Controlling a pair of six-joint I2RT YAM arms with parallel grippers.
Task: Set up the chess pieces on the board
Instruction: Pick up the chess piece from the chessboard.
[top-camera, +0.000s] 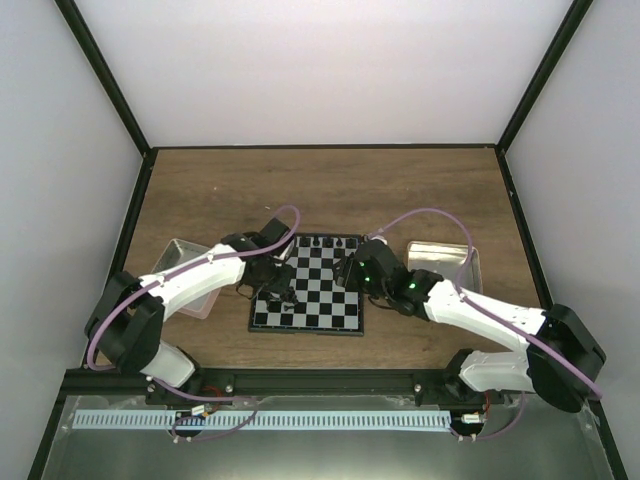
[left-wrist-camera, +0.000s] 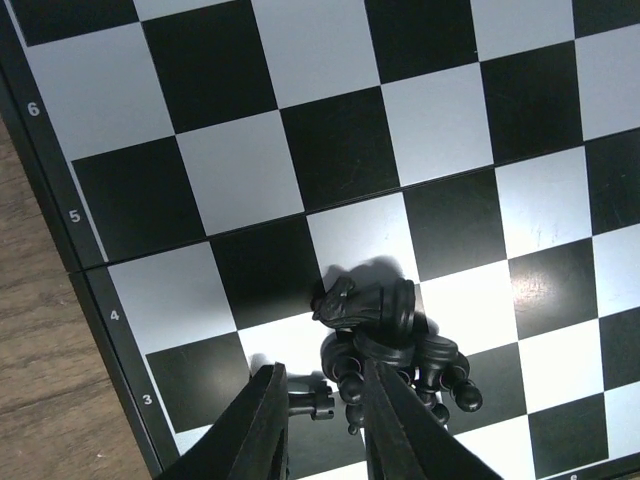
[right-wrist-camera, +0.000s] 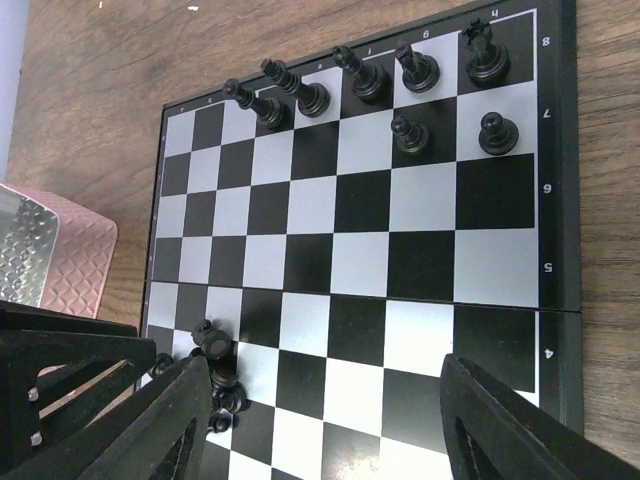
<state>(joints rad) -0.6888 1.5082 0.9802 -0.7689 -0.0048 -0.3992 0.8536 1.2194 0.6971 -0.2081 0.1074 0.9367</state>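
Our left gripper (left-wrist-camera: 322, 368) hovers over the board (left-wrist-camera: 330, 150) near its left edge. Its jaws are narrowly apart and clamp nothing. A small black piece (left-wrist-camera: 312, 403) lies in the gap. A heap of black pieces (left-wrist-camera: 385, 335) sits just right of it, too tangled to count. Further right, our right gripper (right-wrist-camera: 325, 370) gapes wide and empty above the board, and seven standing black pieces (right-wrist-camera: 415, 68) line the far rows.

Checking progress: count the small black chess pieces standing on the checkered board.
7: five pieces on the edge row, two on the next. Others lie heaped by the left gripper, possibly hiding some.
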